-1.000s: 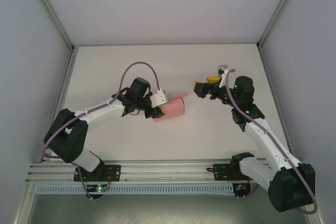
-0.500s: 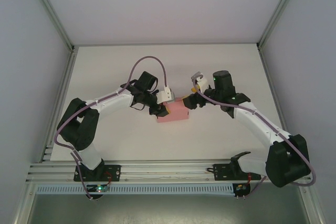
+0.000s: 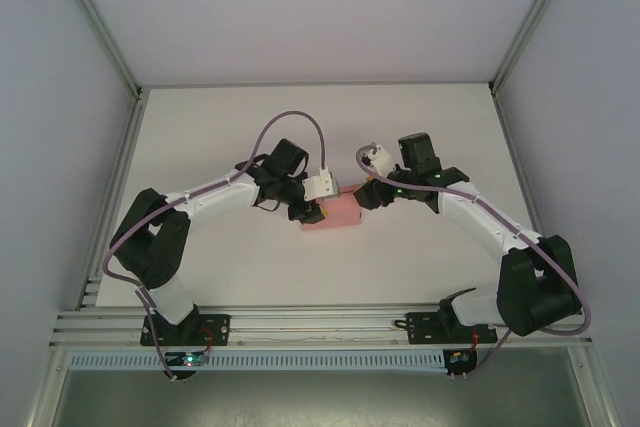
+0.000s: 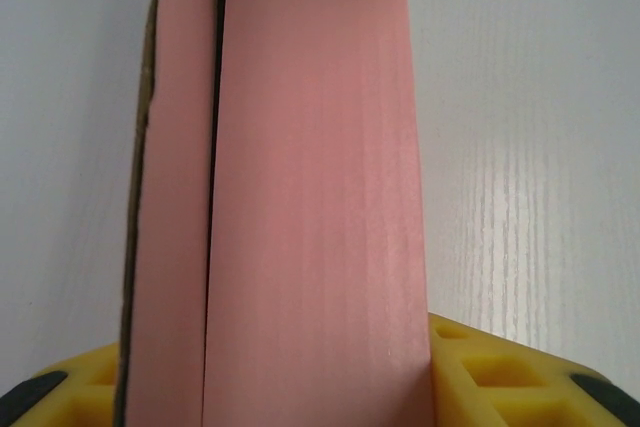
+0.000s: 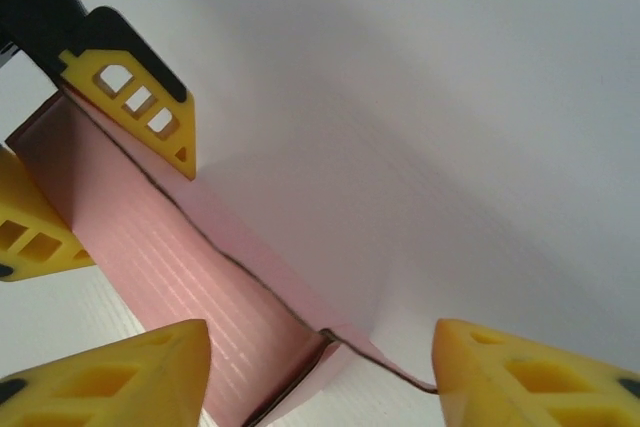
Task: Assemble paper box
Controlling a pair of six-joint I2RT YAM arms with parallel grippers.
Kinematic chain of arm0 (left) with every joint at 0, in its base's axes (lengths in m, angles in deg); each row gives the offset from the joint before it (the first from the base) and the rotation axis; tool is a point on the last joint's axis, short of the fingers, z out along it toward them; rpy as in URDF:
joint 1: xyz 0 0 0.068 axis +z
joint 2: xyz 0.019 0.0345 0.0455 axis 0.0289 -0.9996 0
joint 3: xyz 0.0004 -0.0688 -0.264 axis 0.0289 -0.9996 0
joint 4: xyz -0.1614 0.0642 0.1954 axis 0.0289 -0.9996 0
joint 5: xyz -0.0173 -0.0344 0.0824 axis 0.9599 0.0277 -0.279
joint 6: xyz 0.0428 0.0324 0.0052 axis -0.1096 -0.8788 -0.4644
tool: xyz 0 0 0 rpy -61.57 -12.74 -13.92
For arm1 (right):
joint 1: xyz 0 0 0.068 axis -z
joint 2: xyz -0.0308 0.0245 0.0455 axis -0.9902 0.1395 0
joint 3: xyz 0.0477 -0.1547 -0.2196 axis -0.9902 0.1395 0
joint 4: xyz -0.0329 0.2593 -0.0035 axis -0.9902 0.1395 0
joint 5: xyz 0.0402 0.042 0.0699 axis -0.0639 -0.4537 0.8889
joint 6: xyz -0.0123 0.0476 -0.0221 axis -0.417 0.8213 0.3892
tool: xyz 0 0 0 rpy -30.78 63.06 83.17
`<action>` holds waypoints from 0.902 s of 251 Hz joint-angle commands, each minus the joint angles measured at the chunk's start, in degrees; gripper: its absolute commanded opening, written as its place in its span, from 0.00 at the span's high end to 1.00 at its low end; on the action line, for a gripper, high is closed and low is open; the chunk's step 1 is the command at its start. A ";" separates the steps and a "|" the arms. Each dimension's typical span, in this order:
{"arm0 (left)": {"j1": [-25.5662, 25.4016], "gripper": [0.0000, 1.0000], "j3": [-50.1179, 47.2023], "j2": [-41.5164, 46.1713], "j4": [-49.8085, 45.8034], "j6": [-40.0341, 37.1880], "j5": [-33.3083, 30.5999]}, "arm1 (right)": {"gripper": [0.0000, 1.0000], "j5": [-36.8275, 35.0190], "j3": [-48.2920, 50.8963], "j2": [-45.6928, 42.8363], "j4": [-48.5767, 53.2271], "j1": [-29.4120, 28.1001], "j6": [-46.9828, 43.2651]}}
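My left gripper (image 3: 310, 212) sits just left of centre in the overhead view. Its yellow fingers (image 4: 495, 372) pinch the paper box (image 3: 338, 214) by its left end, one pad on each side. In my left wrist view the pink card runs straight up the middle from between them, with a dark seam down its left side where one panel laps another. The box is held above the white table (image 3: 220, 127) at mid-frame, between my two wrists. Right of it, my right gripper (image 5: 320, 372) straddles the box's other end with its fingers (image 5: 130, 372) spread. One is at the lower left of the wrist view and one at the lower right, with the box's corner and a thin loose flap between them. I judge the step to be closing that end. To do it well I should hold the left pinch firm and level so the card does not twist. The right fingers should come in squarely on the flap rather than the corner and press gently along the fold, since thin card buckles. From this angle I cannot tell whether the flap's tip touches my lower-right finger.
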State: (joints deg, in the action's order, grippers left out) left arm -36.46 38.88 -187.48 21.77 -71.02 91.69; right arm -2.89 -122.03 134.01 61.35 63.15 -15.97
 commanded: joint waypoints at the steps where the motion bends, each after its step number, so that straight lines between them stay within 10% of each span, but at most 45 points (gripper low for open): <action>1: -0.70 0.54 -1.19 -1.25 -3.59 -0.67 -7.07 | 0.43 0.93 -2.03 1.44 2.62 0.88 -2.74; 38: -1.04 0.56 -1.21 -1.16 -3.93 -1.09 -7.38 | 0.44 1.05 -3.10 2.93 2.97 2.03 -3.46; 155: -1.40 0.58 -0.06 -2.35 -4.50 -0.54 -8.26 | 0.91 6.65 -2.02 0.14 4.76 1.29 -1.50; 226: -1.74 0.59 -0.06 -1.88 -3.59 -0.11 -8.51 | 0.90 4.77 -2.17 1.27 5.62 -1.05 9.00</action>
State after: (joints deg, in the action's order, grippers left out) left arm -37.62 39.10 -187.44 22.33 -71.39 88.24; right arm 0.19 -123.97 135.61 65.61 64.59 -12.53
